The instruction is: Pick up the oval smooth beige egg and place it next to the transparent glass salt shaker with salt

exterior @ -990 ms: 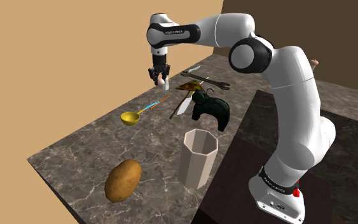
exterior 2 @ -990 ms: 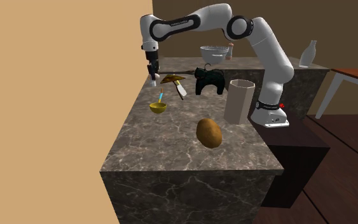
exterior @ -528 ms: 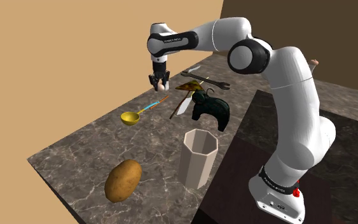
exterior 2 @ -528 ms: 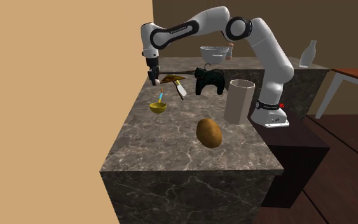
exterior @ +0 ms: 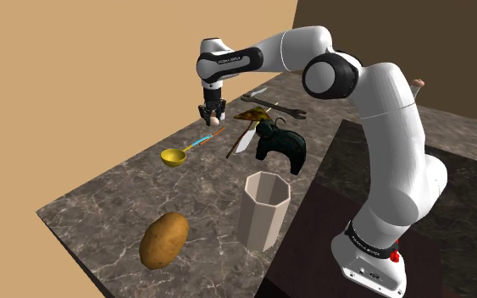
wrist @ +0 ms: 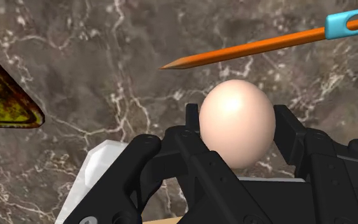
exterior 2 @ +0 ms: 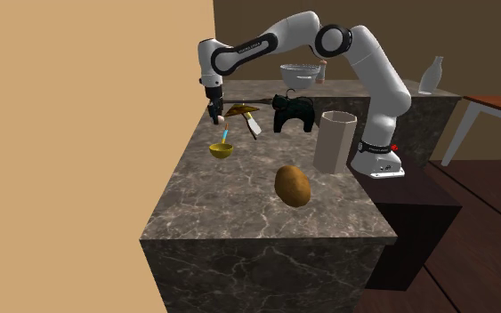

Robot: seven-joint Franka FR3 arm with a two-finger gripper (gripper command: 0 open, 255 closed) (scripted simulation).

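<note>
Gripper (wrist: 238, 130) clasping the beige egg (wrist: 236, 114) low over the marble counter (wrist: 75, 70).

In the upper middle of the shoulder view the arm is reaching down; both fingers are pressing the egg's sides, and its long axis is running along them toward the counter. The wrist view is showing a pale faceted thing (wrist: 98, 175), probably the salt shaker, just beside one finger, toward the brown-yellow wedge (wrist: 6, 95). In the exterior views it is too small to tell. An orange pencil (wrist: 247, 51) is lying beyond the fingertips.

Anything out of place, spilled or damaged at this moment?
Nothing spilled or broken. The egg is whole, clasped by the gripper, and the cup stands upright. Only a wrench lying among the kitchen things on the counter looks out of place.
</note>
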